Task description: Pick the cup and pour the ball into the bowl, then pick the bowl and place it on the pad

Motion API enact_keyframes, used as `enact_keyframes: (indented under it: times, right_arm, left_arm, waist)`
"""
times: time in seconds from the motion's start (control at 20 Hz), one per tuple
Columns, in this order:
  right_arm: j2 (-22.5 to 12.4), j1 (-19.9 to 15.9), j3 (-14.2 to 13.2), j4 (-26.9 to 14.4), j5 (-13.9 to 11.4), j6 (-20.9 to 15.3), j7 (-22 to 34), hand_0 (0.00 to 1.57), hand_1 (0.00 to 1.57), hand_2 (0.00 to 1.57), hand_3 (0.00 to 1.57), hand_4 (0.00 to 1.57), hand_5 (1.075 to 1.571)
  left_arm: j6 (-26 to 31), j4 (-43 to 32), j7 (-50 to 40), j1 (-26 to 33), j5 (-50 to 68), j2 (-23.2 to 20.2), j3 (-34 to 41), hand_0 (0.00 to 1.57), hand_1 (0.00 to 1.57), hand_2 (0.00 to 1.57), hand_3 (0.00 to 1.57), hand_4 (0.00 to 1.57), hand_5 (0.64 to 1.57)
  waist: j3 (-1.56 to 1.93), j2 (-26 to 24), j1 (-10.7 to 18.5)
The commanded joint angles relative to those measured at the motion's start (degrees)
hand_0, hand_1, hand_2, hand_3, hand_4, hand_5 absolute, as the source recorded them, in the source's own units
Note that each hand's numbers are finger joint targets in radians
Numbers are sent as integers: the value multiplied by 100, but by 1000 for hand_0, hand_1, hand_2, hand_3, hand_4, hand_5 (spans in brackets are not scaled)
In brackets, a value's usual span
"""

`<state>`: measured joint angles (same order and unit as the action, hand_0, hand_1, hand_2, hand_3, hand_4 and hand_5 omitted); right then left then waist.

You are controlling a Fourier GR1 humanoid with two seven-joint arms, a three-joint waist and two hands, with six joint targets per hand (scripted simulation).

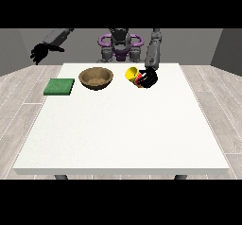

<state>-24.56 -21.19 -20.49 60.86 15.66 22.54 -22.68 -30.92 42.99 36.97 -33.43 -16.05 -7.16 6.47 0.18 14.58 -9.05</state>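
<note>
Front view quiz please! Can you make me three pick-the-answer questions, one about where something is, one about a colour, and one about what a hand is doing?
1. Where is the green pad?
A. view's left of the wooden bowl
B. view's right of it
C. inside it

2. What colour is the cup?
A. blue
B. yellow
C. white

3. What is the hand at the view's right doing?
A. holding the tilted cup
B. resting flat on the table
C. lifting the bowl

Answers: A, the pad lies nearer the view's left edge; B, its rim shows yellow; A, the hand's fingers wrap the cup.

Bowl (96,77) and pad (59,86) crowd table's (123,139) far left — near half open.
</note>
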Motion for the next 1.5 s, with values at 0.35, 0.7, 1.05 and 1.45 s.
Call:
enact_keyframes:
  times: [0.35, 0.7, 1.05, 1.45]
  right_arm:
    - [-313, 403, -290, -1554, -225, -32, -184, 0, 0, 0, 0, 0, 1560]
    - [-234, 739, -207, -1739, -337, 3, -393, 0, 0, 190, 0, 0, 1555]
    - [-549, 565, -459, -2451, -296, 116, -890, 0, 0, 58, 0, 0, 1551]
    - [-532, -171, -235, -2503, -493, -226, -609, 0, 0, 0, 180, 0, 1534]
  left_arm:
    - [-474, 130, -2709, -382, -2296, 283, -1748, 1375, 1375, 1571, 1571, 1143, 1567]
    - [-315, 257, -3504, 38, -3272, 581, -2359, 1346, 1346, 1571, 1571, 1048, 1569]
    - [196, 864, -4427, -387, -4145, 706, -2910, 1080, 1080, 1571, 1571, 965, 1570]
    - [483, 1063, -5831, -775, -5135, 714, -3955, 549, 549, 1571, 1571, 935, 1565]
  waist:
    - [-1, -1467, 941]
    - [-15, -1929, 1110]
    - [-11, -1618, 1346]
    - [-13, -1447, 1193]
